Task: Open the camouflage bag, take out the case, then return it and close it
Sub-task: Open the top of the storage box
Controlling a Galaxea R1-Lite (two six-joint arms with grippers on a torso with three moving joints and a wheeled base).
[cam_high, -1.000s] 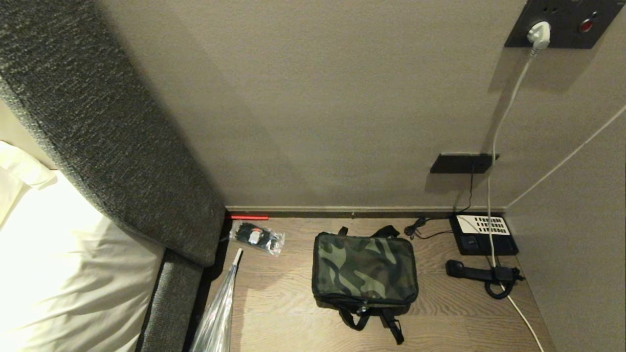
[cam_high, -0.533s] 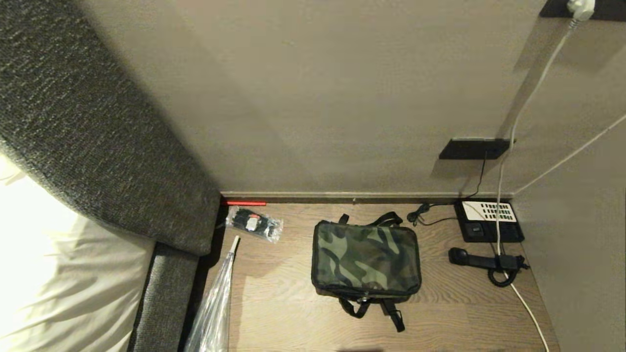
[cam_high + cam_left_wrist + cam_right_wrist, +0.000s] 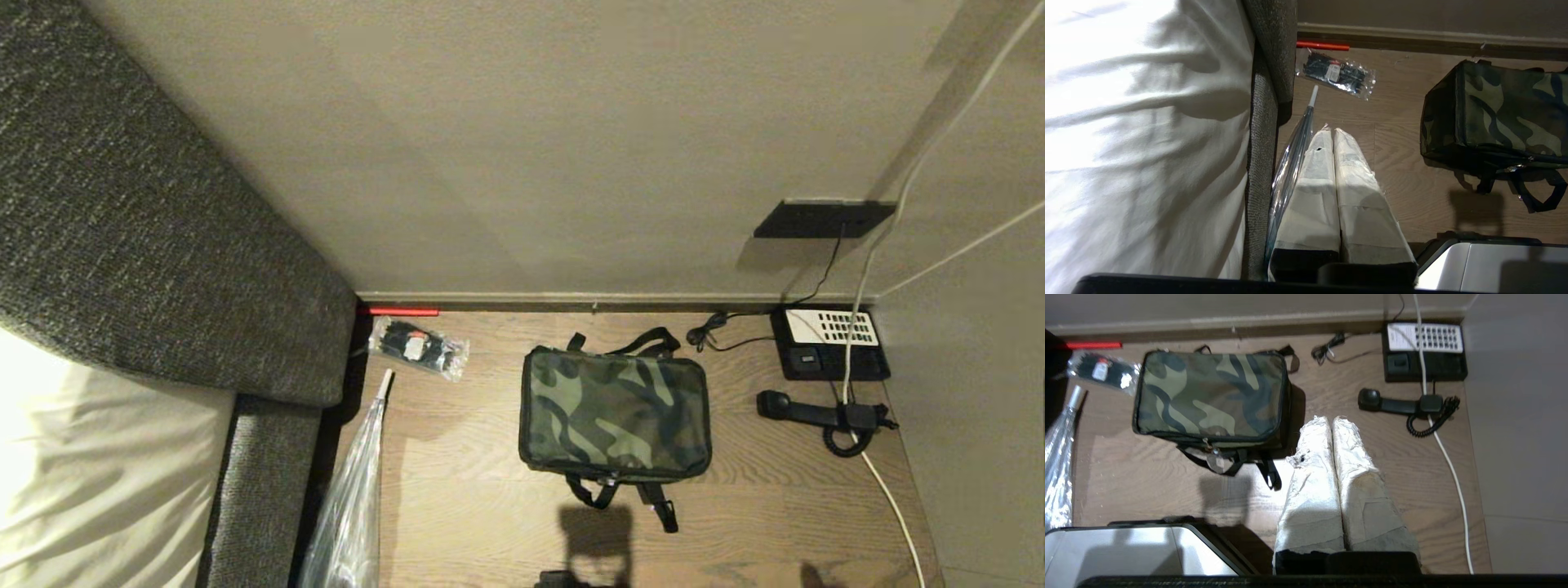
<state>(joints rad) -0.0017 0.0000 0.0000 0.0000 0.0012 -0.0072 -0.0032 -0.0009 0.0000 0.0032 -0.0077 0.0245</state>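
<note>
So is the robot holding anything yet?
No, nothing. The left tool and right tool are both shut on nothing, hanging above the floor. The camouflage bag lies zipped and untouched.

The wooden floor (image 3: 490, 457) carries the camouflage bag (image 3: 614, 412) at centre, zipped shut. A clear packet (image 3: 417, 347) lies at 10 o'clock, 1 desk phone (image 3: 829, 343) at 2 o'clock, its handset (image 3: 804, 410) alongside.

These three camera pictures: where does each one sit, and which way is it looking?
Head view: high up, facing down at the camouflage bag on the wooden surface; neither arm shows.
Left wrist view: behind the shut left end effector, facing the bed edge and folded clear umbrella.
Right wrist view: behind the shut right end effector, facing the desk phone.
All three share the bag.
</note>
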